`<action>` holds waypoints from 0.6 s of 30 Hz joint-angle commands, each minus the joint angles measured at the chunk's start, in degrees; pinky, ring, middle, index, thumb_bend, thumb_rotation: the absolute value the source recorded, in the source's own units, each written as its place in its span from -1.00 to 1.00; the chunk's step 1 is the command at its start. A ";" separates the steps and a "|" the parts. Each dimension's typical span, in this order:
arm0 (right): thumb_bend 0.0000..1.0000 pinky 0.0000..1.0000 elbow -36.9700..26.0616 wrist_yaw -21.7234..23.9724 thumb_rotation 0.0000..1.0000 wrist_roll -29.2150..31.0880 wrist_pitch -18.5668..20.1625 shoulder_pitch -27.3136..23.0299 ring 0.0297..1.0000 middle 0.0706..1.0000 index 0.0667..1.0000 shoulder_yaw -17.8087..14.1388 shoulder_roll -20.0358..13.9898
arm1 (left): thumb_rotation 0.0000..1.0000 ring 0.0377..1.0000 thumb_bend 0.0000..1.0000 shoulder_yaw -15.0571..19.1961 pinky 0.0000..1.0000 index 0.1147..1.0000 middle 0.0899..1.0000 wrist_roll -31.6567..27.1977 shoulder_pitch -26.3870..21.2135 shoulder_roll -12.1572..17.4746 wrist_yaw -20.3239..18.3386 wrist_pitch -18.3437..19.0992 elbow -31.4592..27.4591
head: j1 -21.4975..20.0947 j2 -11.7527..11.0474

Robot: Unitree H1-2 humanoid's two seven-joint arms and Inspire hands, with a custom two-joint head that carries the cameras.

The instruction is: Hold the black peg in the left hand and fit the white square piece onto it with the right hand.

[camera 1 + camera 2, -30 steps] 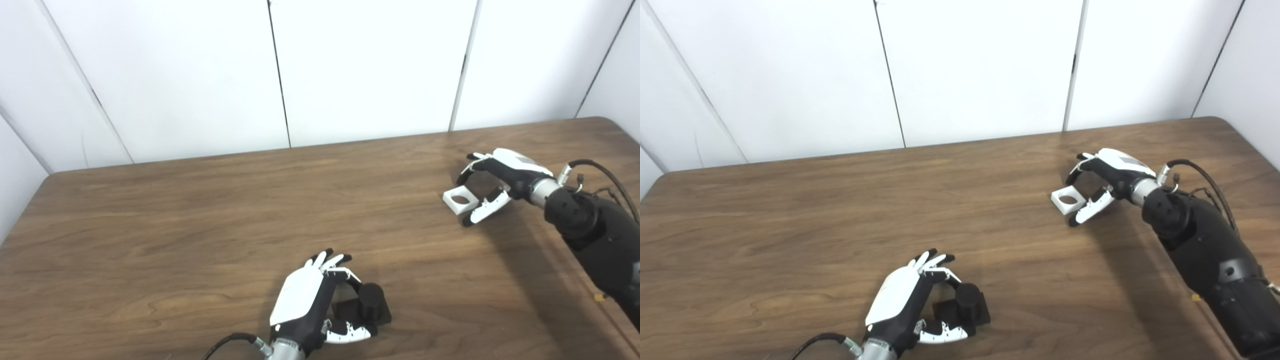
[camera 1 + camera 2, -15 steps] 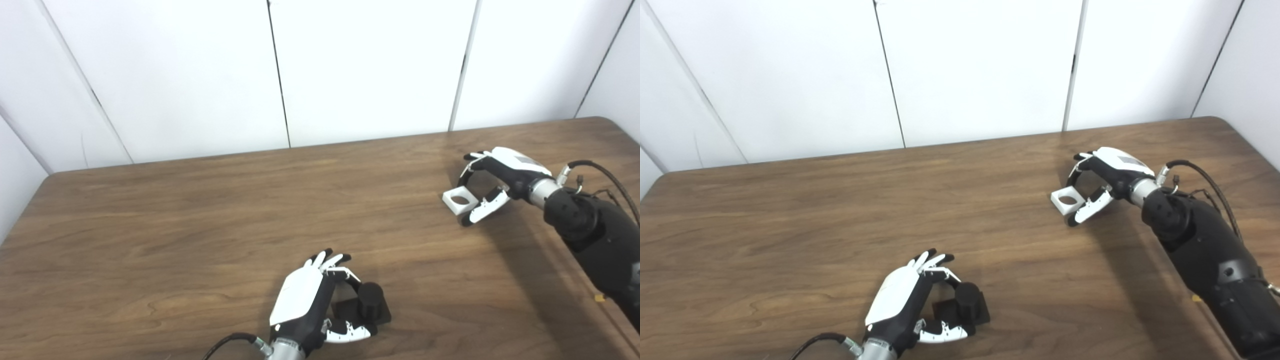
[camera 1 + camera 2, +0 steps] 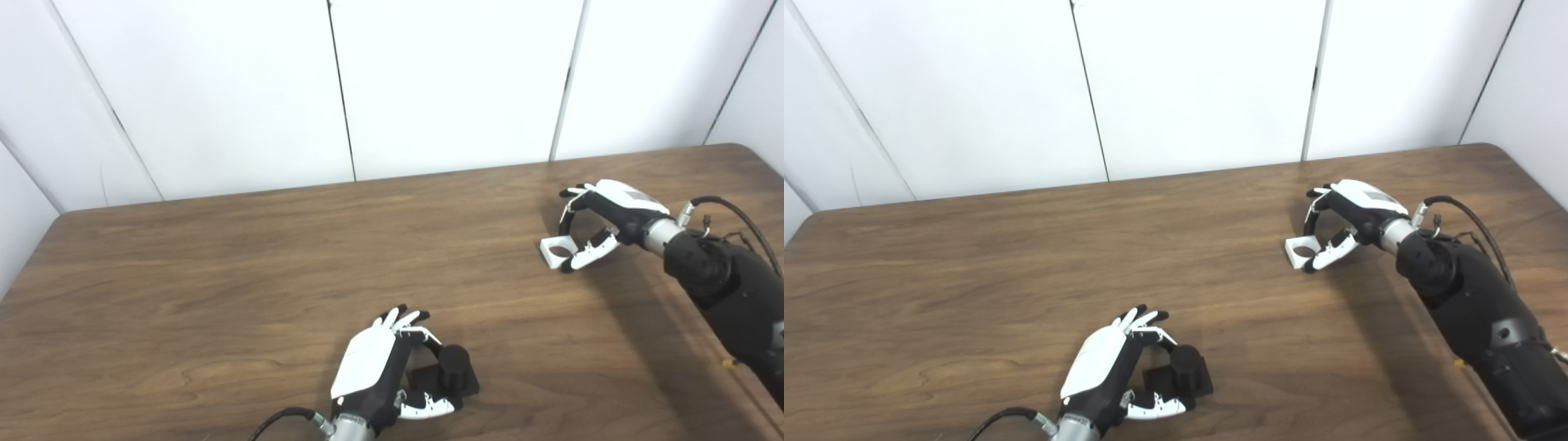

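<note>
The black peg (image 3: 454, 362) is a short round post standing upright on a dark square base, resting on the wood near the front edge. The white square piece (image 3: 558, 251), with a round hole through it, lies flat far to the right.

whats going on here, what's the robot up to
The left hand is curled around the black peg, which sits on the table near the front edge. Far to the right, the right hand is closing its fingers around the white square piece, which is on the table, not yet lifted.
</note>
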 commanded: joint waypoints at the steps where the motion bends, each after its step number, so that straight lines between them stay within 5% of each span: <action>1: 0.04 0.98 -0.50 -0.61 -0.69 -0.97 0.43 -1.32 1.00 0.85 -0.09 0.30 -0.15 | -0.84 0.99 0.03 0.30 1.00 -0.15 0.79 1.41 -0.76 -0.01 0.62 0.05 0.33 | -0.02 0.03; 18: 0.05 0.99 -9.17 0.00 -0.68 -0.09 2.13 1.73 1.00 0.86 -0.09 -1.72 -1.07 | -0.85 1.00 0.03 0.87 1.00 -0.15 0.79 1.14 -0.65 0.32 -0.04 0.66 -0.28 | -0.16 0.20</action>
